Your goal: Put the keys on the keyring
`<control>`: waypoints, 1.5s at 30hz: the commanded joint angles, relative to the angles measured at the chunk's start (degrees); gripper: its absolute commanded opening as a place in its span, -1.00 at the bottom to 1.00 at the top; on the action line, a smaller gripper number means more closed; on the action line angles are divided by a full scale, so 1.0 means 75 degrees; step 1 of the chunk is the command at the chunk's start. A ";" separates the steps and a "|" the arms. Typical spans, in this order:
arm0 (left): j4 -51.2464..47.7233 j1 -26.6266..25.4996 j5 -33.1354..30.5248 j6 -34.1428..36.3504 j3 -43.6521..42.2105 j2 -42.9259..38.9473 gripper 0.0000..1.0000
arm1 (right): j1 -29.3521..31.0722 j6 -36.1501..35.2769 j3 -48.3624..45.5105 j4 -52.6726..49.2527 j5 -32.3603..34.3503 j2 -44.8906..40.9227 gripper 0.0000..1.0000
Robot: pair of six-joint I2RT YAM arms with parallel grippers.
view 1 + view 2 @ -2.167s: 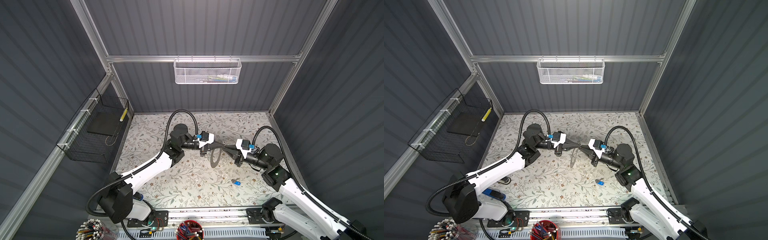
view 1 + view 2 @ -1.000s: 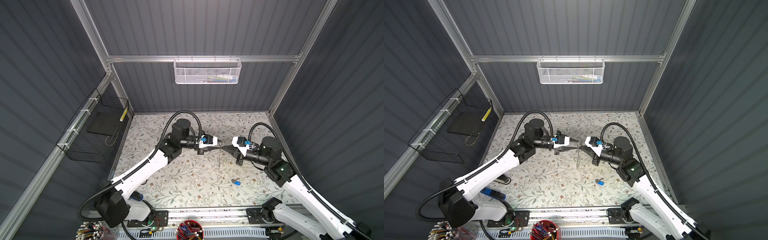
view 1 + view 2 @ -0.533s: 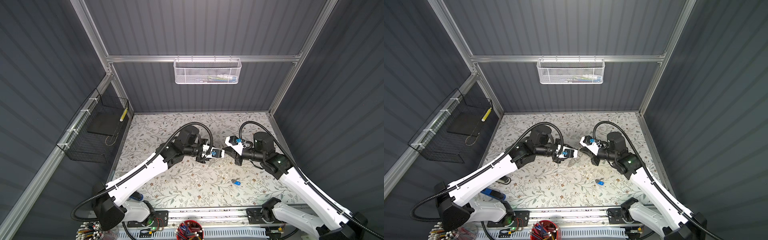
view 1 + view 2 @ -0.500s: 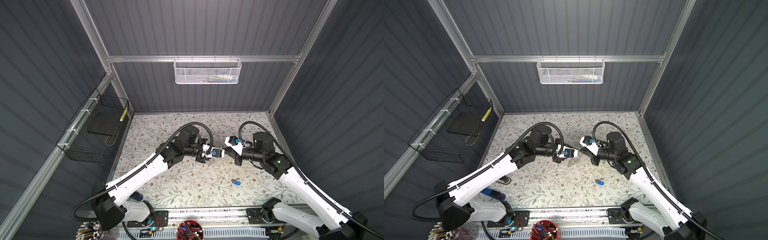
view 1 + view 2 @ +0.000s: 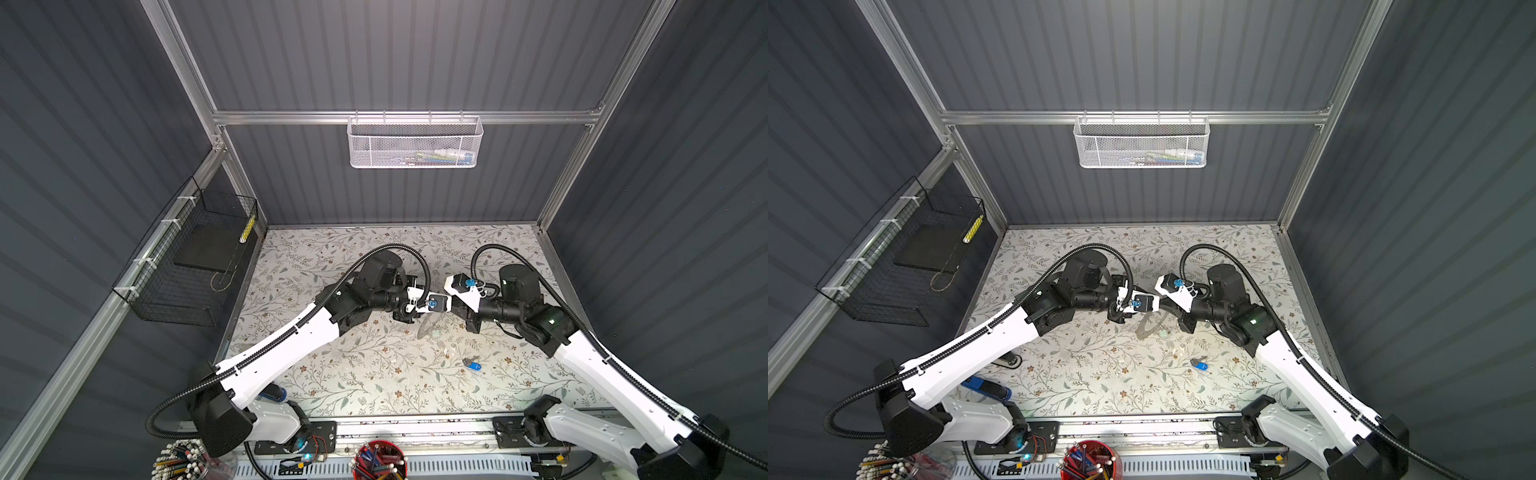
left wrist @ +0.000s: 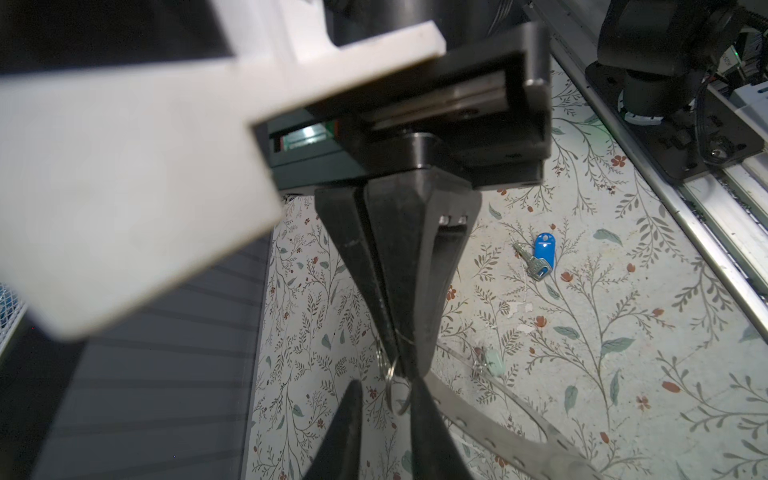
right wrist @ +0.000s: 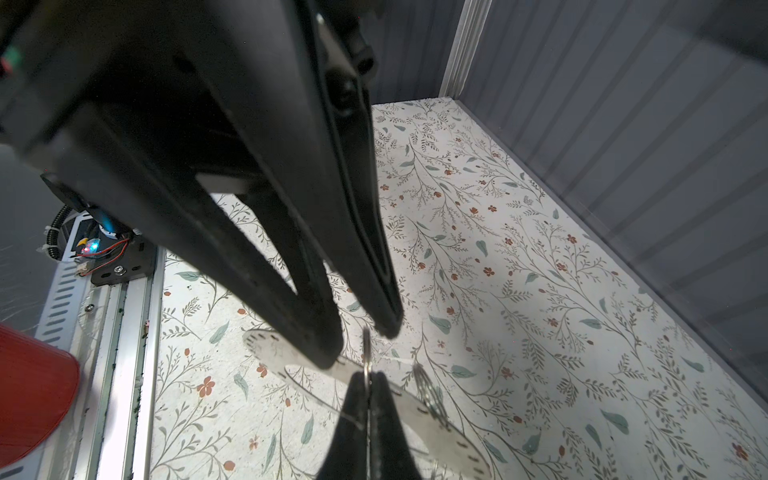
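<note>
My right gripper is shut on a thin wire loop, seen edge-on. The keyring, a wide flat grey band, hangs tilted from that grip above the table in both top views. My left gripper faces it tip to tip, and its fingers stand slightly apart on either side of the loop. The mint-tagged key sits against the keyring's far band. I cannot tell whether it hangs there or lies on the table below. The blue-tagged key lies alone on the table.
A blue-and-black stapler lies at the front left under the left arm. A red pen cup stands beyond the front rail. A black wire basket hangs on the left wall and a white mesh basket on the back wall.
Both wrists have moved lower over the middle of the table. The left jaws have opened slightly around the wire loop, and the keyring now hangs tilted. The blue-tagged key has not moved.
</note>
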 commanded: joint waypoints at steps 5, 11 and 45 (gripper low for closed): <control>-0.0400 -0.0064 -0.0027 0.0005 0.0363 0.0196 -0.63 | 0.0078 -0.0027 0.0237 0.0241 -0.0171 -0.0001 -1.00; -0.0637 -0.0063 -0.0033 0.0005 0.0502 0.0339 -0.68 | 0.0114 -0.0136 0.0260 0.0290 -0.0160 -0.0025 -1.00; 0.6050 0.1574 0.4531 -0.5583 -0.1756 -0.0222 -1.00 | -0.0320 0.0926 -0.1160 0.2587 -0.0386 -0.1393 -0.42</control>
